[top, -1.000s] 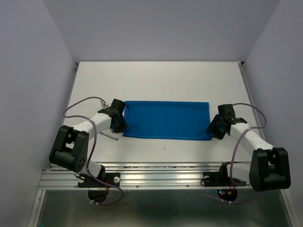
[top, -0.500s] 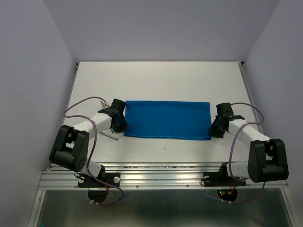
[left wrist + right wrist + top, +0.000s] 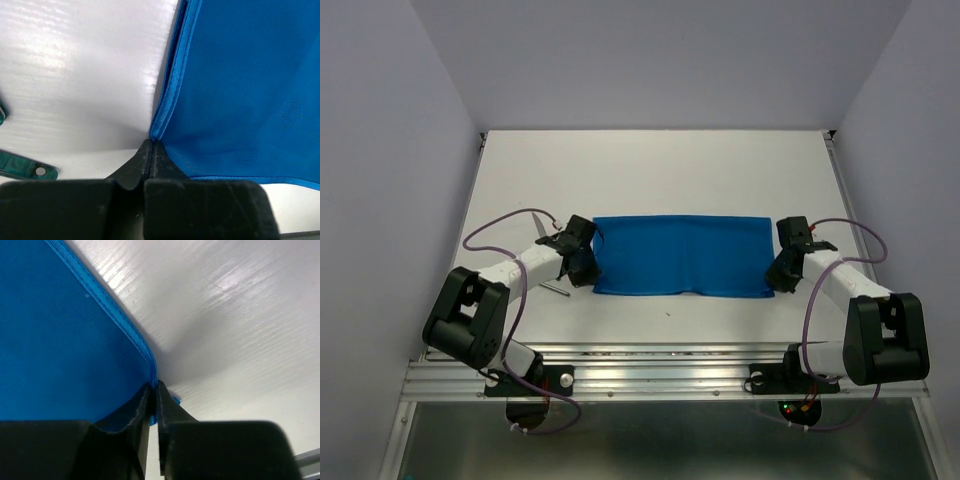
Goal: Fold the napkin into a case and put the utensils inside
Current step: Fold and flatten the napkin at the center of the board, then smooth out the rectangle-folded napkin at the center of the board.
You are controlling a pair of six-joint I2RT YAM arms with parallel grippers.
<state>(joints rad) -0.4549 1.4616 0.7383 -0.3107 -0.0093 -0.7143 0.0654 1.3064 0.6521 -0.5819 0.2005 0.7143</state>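
The bright blue napkin [image 3: 680, 255] lies as a folded oblong on the white table [image 3: 660, 170]. My left gripper [image 3: 582, 268] is at its near-left corner. In the left wrist view the left gripper [image 3: 151, 146] is shut on the hem of the napkin [image 3: 240, 90]. My right gripper [image 3: 782, 275] is at the near-right corner. In the right wrist view the right gripper [image 3: 154, 387] is pinched on the hem of the napkin [image 3: 60, 340]. A slim grey metal utensil [image 3: 557, 290] lies just left of the left gripper. A teal-green utensil handle [image 3: 22, 168] shows in the left wrist view.
Lilac walls enclose the table on the left, right and back. A metal rail [image 3: 660, 365] with both arm bases runs along the near edge. Purple cables [image 3: 485, 232] loop beside each arm.
My right gripper has shut on the napkin's near-right corner. My left gripper has moved right, dragging the napkin's left edge with it, so the cloth now sits further right and slightly rumpled.
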